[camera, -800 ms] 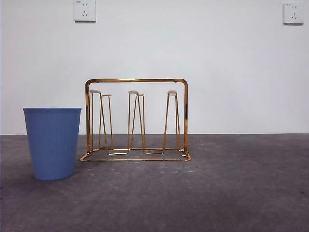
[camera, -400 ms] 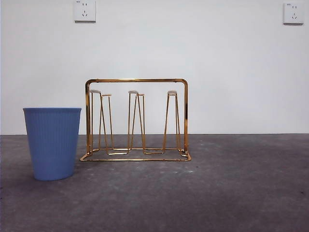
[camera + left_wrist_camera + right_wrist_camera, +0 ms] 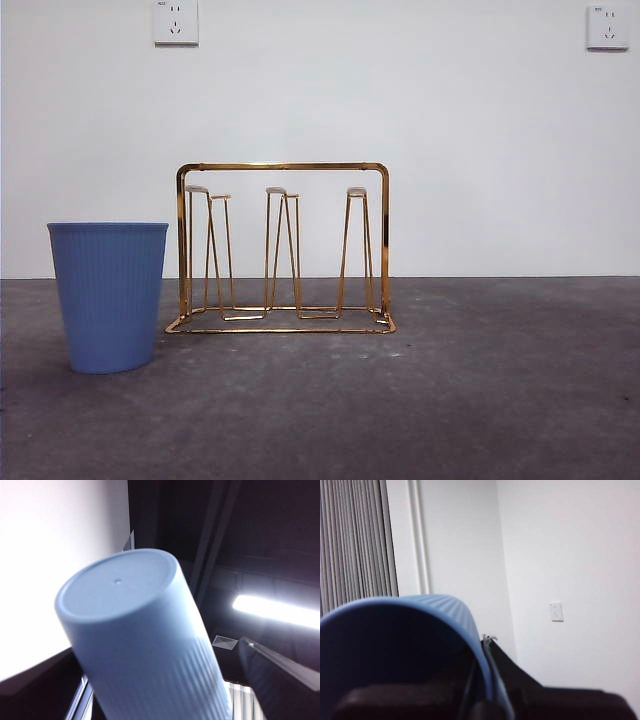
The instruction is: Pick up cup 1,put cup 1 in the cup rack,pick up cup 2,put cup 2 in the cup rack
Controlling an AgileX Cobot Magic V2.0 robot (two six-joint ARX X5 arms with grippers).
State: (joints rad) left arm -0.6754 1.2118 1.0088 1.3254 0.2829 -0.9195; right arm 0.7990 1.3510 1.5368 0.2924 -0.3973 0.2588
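Left wrist view, end effector [image 3: 150, 700] upturned, open around blue cup [image 3: 140, 640]

This looks like a plain test room or lab. A bare white wall [image 3: 450, 150] carries two white wall sockets [image 3: 175, 22]. The dark grey rough worktop [image 3: 480, 390] is nearly bare. Grey window blinds [image 3: 355, 540] and a long ceiling light [image 3: 275, 612] also show

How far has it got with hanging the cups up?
Nothing done: the cup rack is empty. In hand: the left gripper is open and empty, the right gripper grips a blue cup by its rim, outside the front view. Left: racking it; a second cup stands beside the rack.
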